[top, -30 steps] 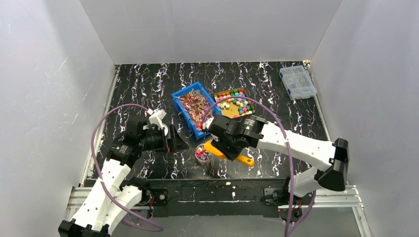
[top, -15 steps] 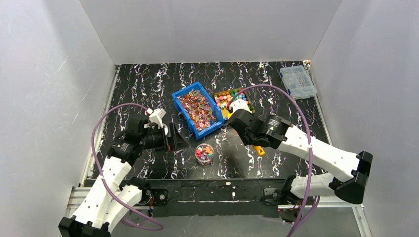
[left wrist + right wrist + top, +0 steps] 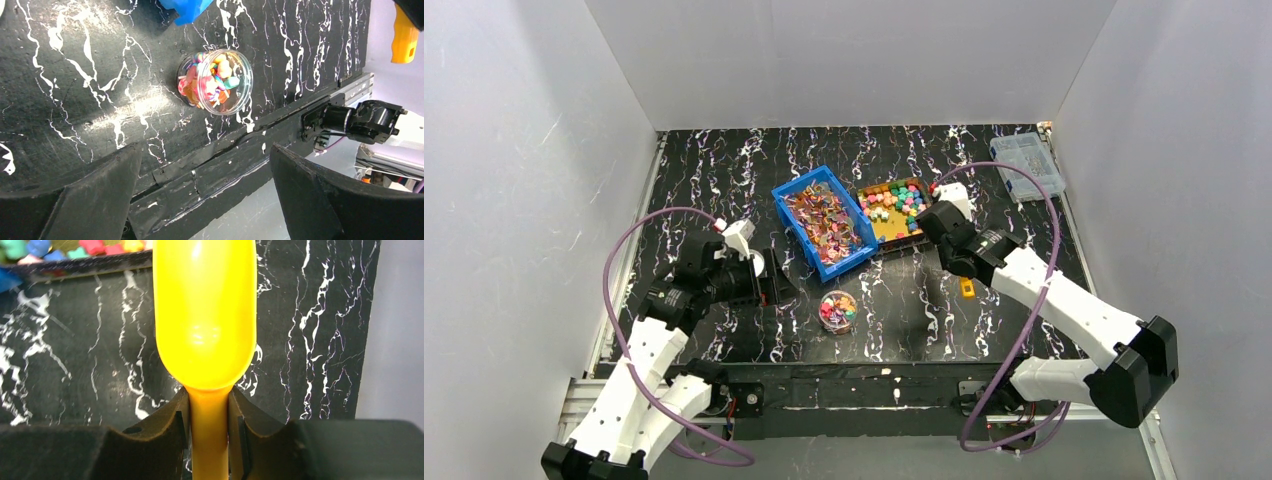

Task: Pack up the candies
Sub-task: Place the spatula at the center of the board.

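The candies (image 3: 894,205), small bright pieces, fill a brown tray (image 3: 887,235) behind the table's middle; its near edge and a few candies (image 3: 90,247) show at the top of the right wrist view. More candies lie in a small clear jar (image 3: 837,311) (image 3: 215,82) near the front. My right gripper (image 3: 936,240) (image 3: 209,412) is shut on the handle of a yellow scoop (image 3: 205,315). The scoop's bowl is empty and points at the tray; its handle end (image 3: 967,289) sticks out behind. My left gripper (image 3: 779,285) (image 3: 206,147) stands open left of the jar, holding nothing.
A blue bin (image 3: 789,192) of foil-wrapped sweets stands left of the tray. A clear compartment box (image 3: 1026,166) sits at the back right. White walls enclose the black marbled table (image 3: 714,180) on three sides, and a metal rail (image 3: 350,82) runs along its front edge.
My right arm has swung the scoop from over the jar back and right to the candy tray's near edge. The left arm has barely shifted.
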